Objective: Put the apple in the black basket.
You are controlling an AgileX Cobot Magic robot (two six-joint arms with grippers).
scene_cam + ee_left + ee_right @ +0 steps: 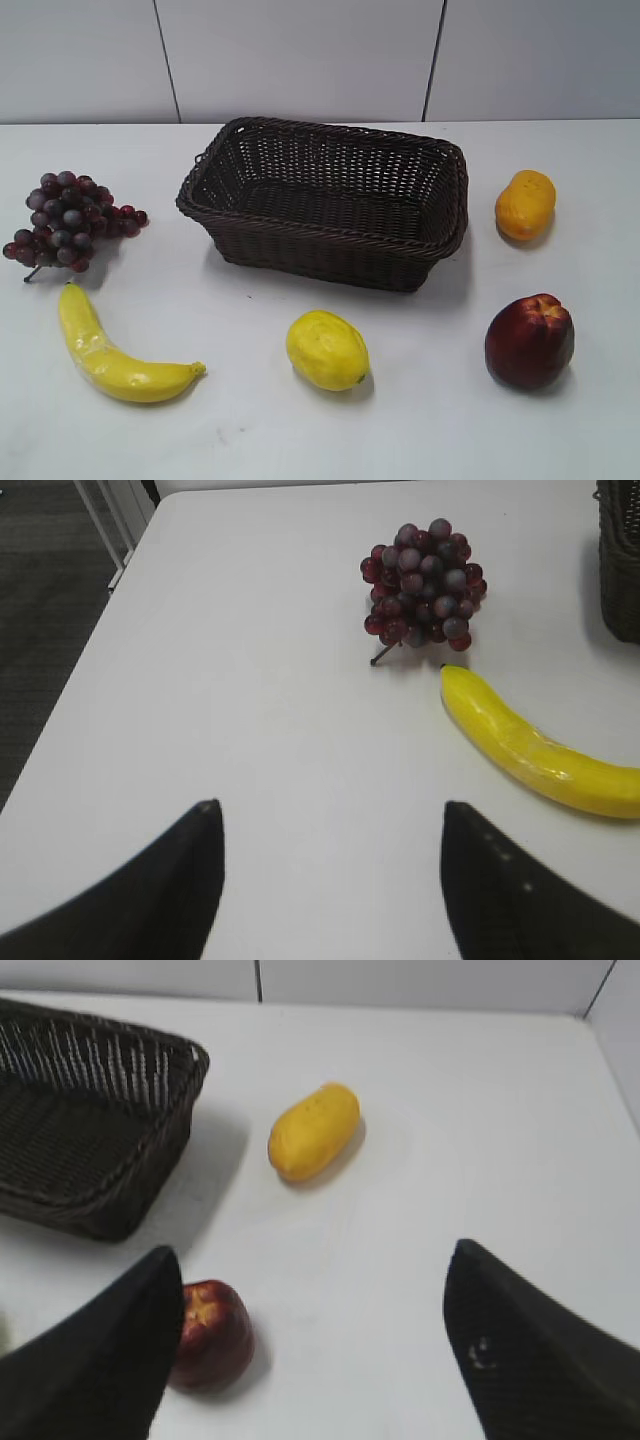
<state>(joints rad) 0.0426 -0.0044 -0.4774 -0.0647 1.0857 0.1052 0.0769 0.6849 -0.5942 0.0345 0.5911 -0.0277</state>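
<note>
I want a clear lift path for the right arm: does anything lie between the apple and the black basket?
Nothing: in the exterior view only bare table separates the apple from the black basket; the right wrist view agrees.

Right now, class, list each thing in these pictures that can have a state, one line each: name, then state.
black basket: upright, nothing inside
apple: on the table, outside the basket, not held
lemon: lying on the table
banana: lying on its side
grapes: bunch resting on the table
left pincer: open, holding nothing
right pincer: open, holding nothing
</note>
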